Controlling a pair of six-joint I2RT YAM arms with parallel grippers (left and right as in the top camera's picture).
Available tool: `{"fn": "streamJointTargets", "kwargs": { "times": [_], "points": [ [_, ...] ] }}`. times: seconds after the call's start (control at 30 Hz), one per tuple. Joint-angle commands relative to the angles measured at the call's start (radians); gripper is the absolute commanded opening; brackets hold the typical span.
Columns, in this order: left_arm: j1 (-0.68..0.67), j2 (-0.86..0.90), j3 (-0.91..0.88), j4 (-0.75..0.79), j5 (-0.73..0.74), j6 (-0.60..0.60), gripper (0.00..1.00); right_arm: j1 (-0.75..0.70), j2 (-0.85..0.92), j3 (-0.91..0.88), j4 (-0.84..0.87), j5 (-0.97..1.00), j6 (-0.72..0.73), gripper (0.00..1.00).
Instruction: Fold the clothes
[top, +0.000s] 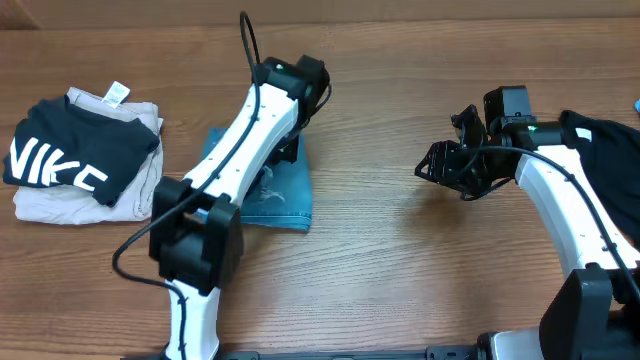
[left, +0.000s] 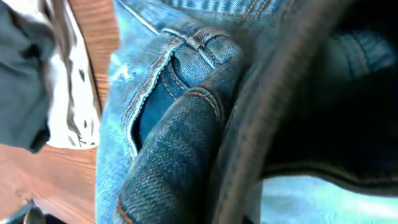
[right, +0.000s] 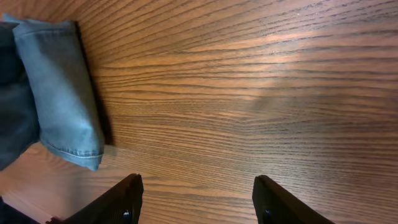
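Jeans (top: 285, 195) lie folded on the surface (top: 400, 270) under our left end effector (top: 292, 150), whose grip we cannot tell; right end effector (right: 196, 198) is spread, empty. Lifting carelessly could drag denim, undoing the fold.

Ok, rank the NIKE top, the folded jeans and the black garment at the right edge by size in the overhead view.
1. NIKE top
2. folded jeans, partly under the left arm
3. black garment, cut by the frame edge, so its rank is unsure
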Motion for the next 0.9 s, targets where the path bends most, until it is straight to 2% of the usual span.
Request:
{"fn": "streamJointTargets", "kwargs": {
  "times": [0.0, 0.13, 0.23, 0.33, 0.5, 0.6, 0.63, 0.7, 0.73, 0.77, 0.8, 0.83, 0.87],
  "points": [
    [-0.002, 0.056, -0.006, 0.005, 0.018, -0.066, 0.08, -0.006, -0.014, 0.014, 0.002, -0.008, 0.000, 0.61],
    [-0.019, 0.072, -0.006, 0.054, 0.087, -0.069, 0.20, -0.006, -0.014, 0.014, 0.002, -0.008, -0.001, 0.61],
    [-0.025, 0.072, -0.002, 0.109, 0.200, -0.064, 0.40, -0.006, -0.014, 0.014, -0.002, -0.008, -0.001, 0.61],
    [-0.024, 0.071, 0.045, 0.105, 0.293, -0.045, 0.47, -0.006, -0.014, 0.014, -0.009, -0.008, -0.001, 0.61],
    [0.003, 0.064, 0.367, -0.089, 0.242, -0.045, 0.66, -0.003, -0.014, 0.014, 0.011, -0.055, -0.032, 0.60],
    [0.054, 0.058, 0.576, -0.188, 0.186, -0.044, 0.84, 0.013, -0.014, 0.014, 0.073, -0.337, -0.125, 0.53],
    [0.074, 0.059, 0.612, -0.206, 0.173, -0.036, 0.87, 0.026, -0.014, 0.014, 0.111, -0.421, -0.124, 0.47],
    [0.130, 0.058, 0.637, -0.214, 0.188, 0.007, 0.84, 0.060, -0.014, 0.014, 0.191, -0.547, -0.123, 0.37],
    [0.159, 0.059, 0.631, -0.214, 0.220, 0.020, 0.75, 0.083, -0.014, 0.014, 0.236, -0.583, -0.111, 0.31],
    [0.200, 0.060, 0.599, -0.211, 0.277, 0.036, 0.64, 0.127, -0.014, 0.014, 0.314, -0.588, -0.047, 0.24],
    [0.232, 0.060, 0.563, -0.210, 0.306, 0.050, 0.44, 0.168, -0.012, 0.012, 0.387, -0.584, 0.005, 0.22],
    [0.256, 0.060, 0.530, -0.204, 0.320, 0.053, 0.37, 0.212, -0.009, 0.011, 0.451, -0.560, 0.051, 0.22],
    [0.282, 0.060, 0.483, -0.190, 0.343, 0.063, 0.24, 0.266, -0.002, 0.011, 0.513, -0.518, 0.096, 0.22]
  ]
}}
